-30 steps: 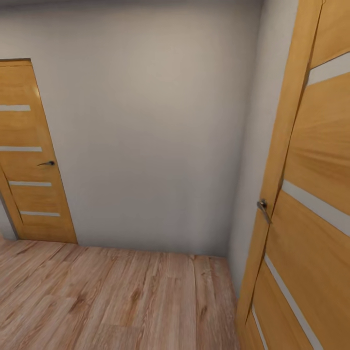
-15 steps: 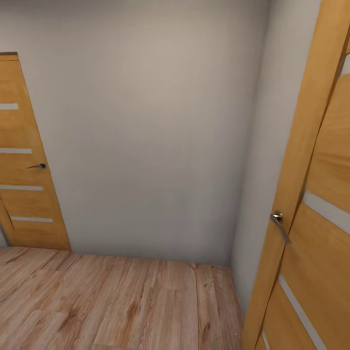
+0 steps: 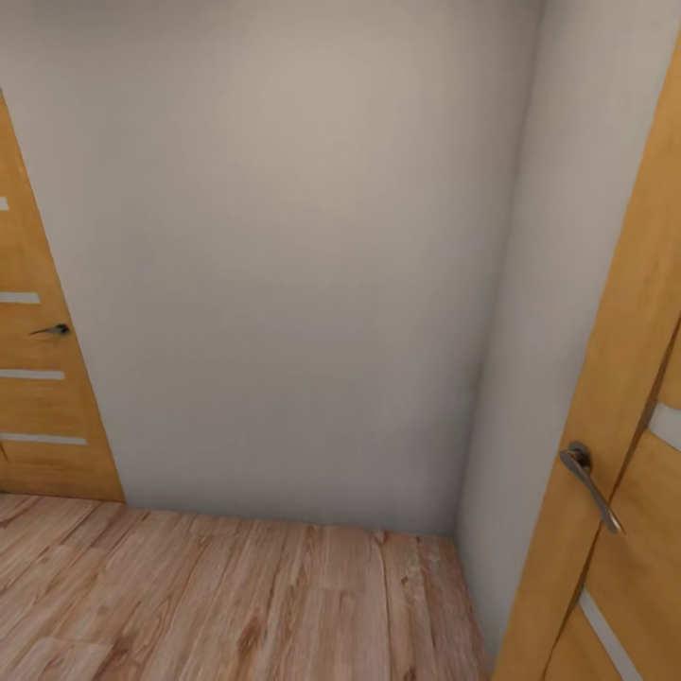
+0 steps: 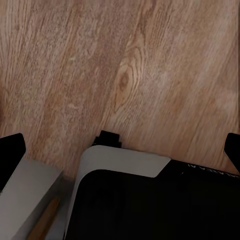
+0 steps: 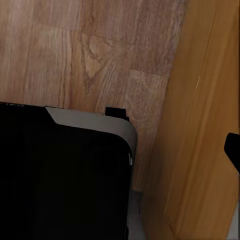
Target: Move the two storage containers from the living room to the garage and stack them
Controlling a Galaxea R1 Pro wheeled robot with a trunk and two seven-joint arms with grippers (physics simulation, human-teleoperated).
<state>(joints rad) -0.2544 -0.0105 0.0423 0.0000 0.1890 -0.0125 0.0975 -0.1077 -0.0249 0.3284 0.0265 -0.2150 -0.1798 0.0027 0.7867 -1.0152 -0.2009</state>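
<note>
place: hallway corner, grey wall ahead, pale wood floor | containers: out of my sight, bearing and long axis unknown, nearer arm undecidable | right: orange door close beside me | jaws: both arms hang floorward; fingertips barely visible, grip state I cannot tell

text: none legible | faint white marks on black robot base, unreadable

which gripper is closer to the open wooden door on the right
Right. In the right wrist view the door stands close beside that arm. The left wrist view has just plank floor under that arm, no door near.
</note>
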